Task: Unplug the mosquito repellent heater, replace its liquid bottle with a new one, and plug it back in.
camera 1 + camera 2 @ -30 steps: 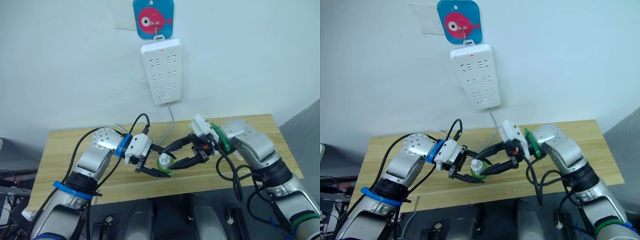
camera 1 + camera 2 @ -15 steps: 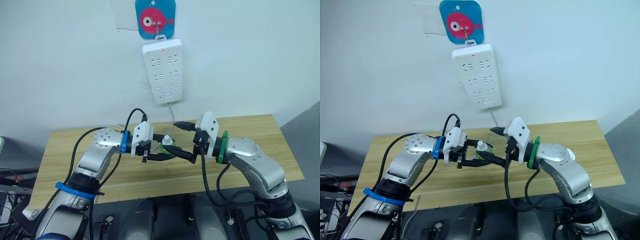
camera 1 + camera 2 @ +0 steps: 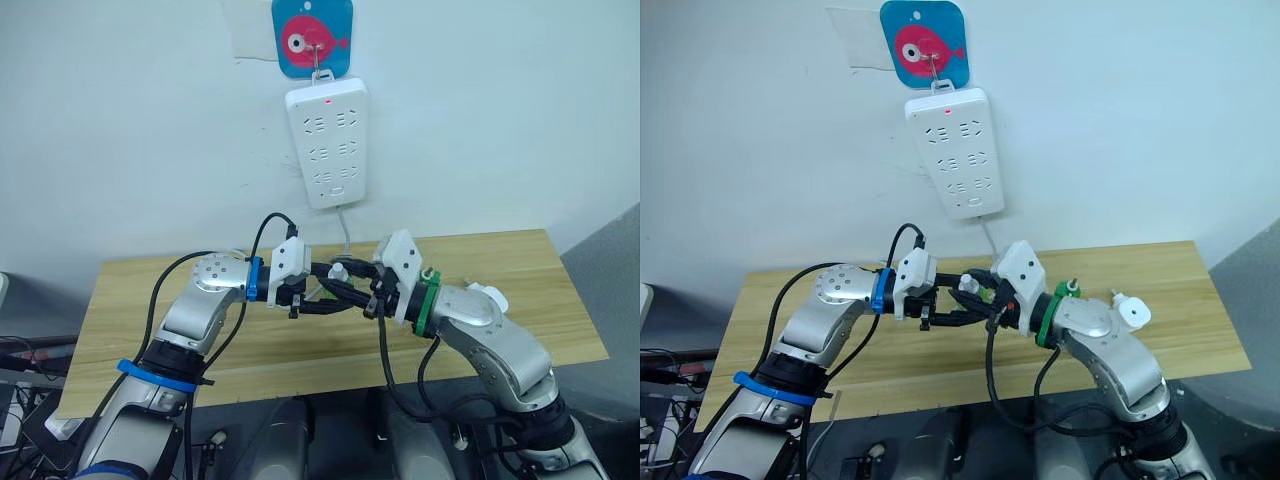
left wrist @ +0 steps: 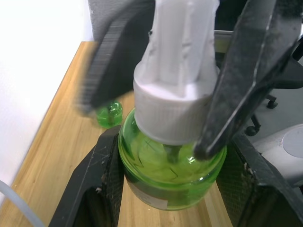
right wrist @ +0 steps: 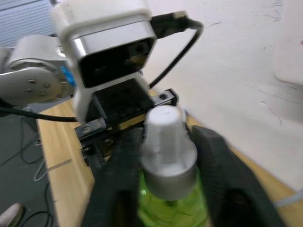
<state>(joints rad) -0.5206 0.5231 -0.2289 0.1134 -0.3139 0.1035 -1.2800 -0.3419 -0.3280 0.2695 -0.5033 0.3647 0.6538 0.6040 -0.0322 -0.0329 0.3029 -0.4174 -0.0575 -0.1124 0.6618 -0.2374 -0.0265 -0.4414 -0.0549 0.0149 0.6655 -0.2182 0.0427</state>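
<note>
Left gripper [image 4: 165,156] fingers clamping green liquid bottle [image 4: 170,175] by body, holding it above worktop [image 3: 300,350]. Right gripper [image 5: 163,184] fingers closing on bottle's white cap [image 5: 165,137]. Mosquito repellent heater [image 3: 1132,311] lying on worktop behind right arm. Second small green bottle [image 4: 110,114] sitting on worktop.

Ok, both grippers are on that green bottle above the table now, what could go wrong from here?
1. The left gripper clamps the green bottle round its body while the right gripper pinches its white cap. Opposing pulls could twist the bottle loose and drop it onto the table.
2. Squeezing near the cap might crack it or spill liquid.
3. A second green bottle stands on the table; the two could get mixed up.
</note>
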